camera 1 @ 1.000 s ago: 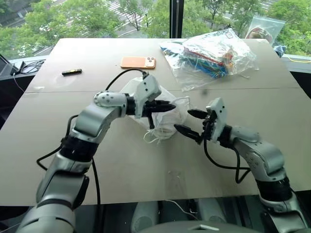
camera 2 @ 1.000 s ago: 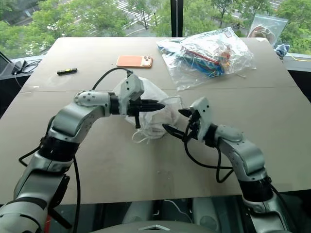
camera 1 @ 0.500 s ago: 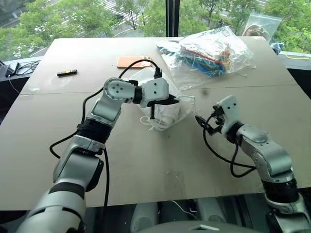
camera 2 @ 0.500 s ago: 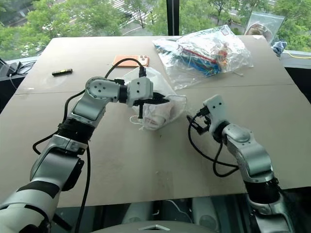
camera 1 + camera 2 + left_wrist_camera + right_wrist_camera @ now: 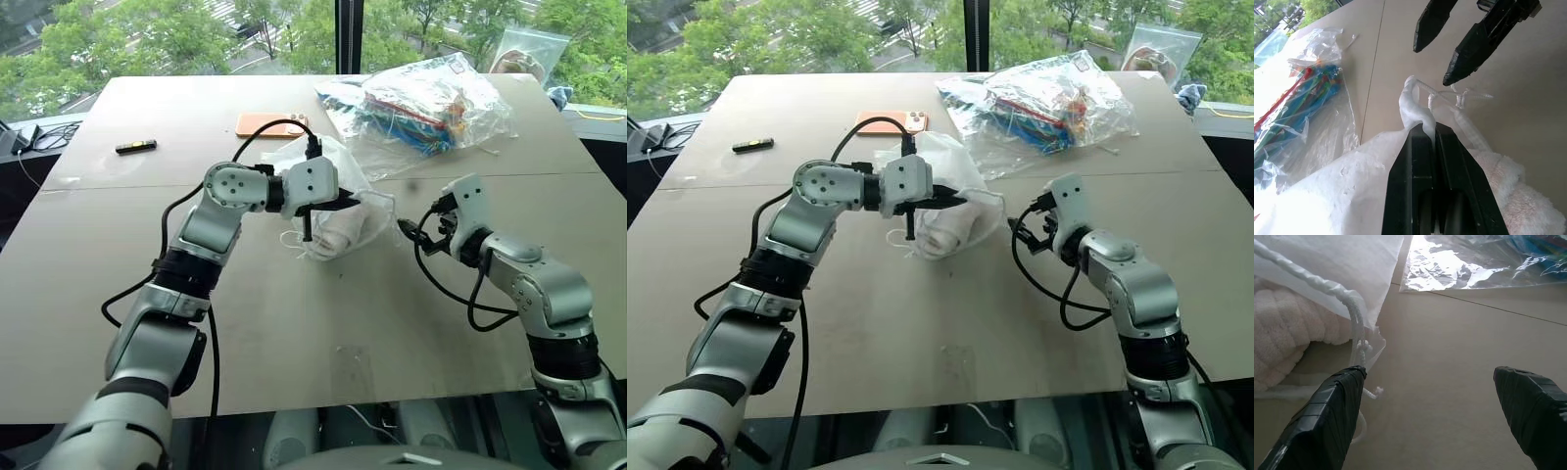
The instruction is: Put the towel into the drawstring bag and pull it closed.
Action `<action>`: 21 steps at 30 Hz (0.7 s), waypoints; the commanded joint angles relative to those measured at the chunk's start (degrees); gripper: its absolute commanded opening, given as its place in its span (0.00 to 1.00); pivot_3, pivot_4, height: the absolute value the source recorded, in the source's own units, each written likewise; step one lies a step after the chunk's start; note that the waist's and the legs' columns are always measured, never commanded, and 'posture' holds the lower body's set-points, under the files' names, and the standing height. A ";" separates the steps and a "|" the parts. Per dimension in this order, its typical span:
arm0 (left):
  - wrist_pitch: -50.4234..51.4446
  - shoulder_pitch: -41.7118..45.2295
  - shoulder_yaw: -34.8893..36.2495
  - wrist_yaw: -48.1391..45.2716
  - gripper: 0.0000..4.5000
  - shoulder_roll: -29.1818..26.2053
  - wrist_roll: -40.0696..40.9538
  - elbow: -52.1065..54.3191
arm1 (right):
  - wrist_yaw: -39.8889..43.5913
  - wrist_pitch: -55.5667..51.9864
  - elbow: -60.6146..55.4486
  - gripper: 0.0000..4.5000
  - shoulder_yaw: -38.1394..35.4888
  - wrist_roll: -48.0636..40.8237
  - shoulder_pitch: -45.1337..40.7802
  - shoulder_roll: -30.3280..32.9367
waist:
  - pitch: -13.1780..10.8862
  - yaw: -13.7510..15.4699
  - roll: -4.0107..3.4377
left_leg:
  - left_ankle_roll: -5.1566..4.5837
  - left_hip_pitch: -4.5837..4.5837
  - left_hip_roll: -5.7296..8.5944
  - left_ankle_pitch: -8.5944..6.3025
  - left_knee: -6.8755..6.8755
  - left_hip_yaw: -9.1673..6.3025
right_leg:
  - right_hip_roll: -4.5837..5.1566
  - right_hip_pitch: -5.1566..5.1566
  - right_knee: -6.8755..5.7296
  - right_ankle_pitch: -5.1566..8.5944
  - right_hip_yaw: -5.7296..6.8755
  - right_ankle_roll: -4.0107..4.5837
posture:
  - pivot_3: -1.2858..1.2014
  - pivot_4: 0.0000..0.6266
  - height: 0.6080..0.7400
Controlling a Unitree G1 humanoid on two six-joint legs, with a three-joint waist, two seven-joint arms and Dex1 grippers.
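Over the last second the right gripper (image 5: 409, 232) has backed off from the drawstring bag (image 5: 338, 201) toward the robot's right. A second ago its black fingers reached in beside the bag's mouth. Now they stand a little off from it, with bare table (image 5: 294, 323) between. The left gripper (image 5: 345, 205) has stayed at the bag and its wrist has rolled, so the gathered fabric it holds has turned with it. The bag itself has moved little.

My judgement is that the towel is as good as stowed and the closing step is in hand: one side of the mouth is pinned, and the other arm is lining up for the loose cord.

The left gripper is closed tight. In its wrist view the two fingers pinch a bunched fold of the bag's white fabric at the mouth, where the cord (image 5: 1449, 95) runs out. The right gripper is spread wide, though not fully, and holds nothing. In its own wrist view one fingertip (image 5: 1347, 391) sits right at the knotted end of the cord, though whether it touches the cord is unclear, and the other is well apart over bare table.

The towel (image 5: 1513, 196) lies at the bag's mouth, its ribbed cream pile showing beside the pinched fabric and under the thin white cloth. The bag rests on the table just in front of the clear plastic bag (image 5: 421, 108) of coloured things.
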State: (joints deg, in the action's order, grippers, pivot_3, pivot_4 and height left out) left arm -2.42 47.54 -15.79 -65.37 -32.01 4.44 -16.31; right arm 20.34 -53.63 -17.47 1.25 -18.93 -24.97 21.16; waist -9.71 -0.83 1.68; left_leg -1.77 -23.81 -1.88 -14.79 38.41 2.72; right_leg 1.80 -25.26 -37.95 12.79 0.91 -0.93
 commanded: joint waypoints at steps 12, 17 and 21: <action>3.60 -1.62 1.79 1.85 0.00 -0.57 0.08 7.62 | -0.50 2.20 4.54 1.00 2.01 2.80 -2.92 -0.59 | 0.00 0.04 0.00 | 0.00 0.00 0.02 0.00 0.02 0.01 | 0.03 0.01 -0.01 0.00 0.00 0.00 | 0.52 0.24 1.00; 4.49 -2.16 1.85 2.12 0.00 -0.66 0.24 9.24 | -0.55 3.05 6.09 1.00 2.70 4.02 -3.77 -0.89 | 0.00 0.06 0.00 | 0.01 -0.01 0.01 0.00 0.02 0.01 | 0.02 0.00 -0.01 0.00 -0.01 0.00 | 0.52 0.24 1.00; 4.50 -2.28 1.80 2.32 0.00 -0.55 0.14 9.23 | 0.11 4.97 8.63 0.94 6.83 6.31 -5.70 -1.81 | 0.00 -0.03 -0.01 | 0.01 0.02 0.02 0.00 0.04 0.03 | 0.02 0.00 -0.03 -0.01 0.00 0.00 | 0.52 0.24 1.00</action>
State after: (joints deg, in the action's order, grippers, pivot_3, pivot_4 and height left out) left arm 2.42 44.85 -15.68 -63.50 -32.32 4.36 -9.52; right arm 19.88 -50.58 -8.85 6.54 -13.67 -29.26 19.80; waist -9.71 -0.86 1.67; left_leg -1.76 -23.79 -1.86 -14.79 38.45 2.74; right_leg 1.80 -25.26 -37.99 12.78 0.91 -0.93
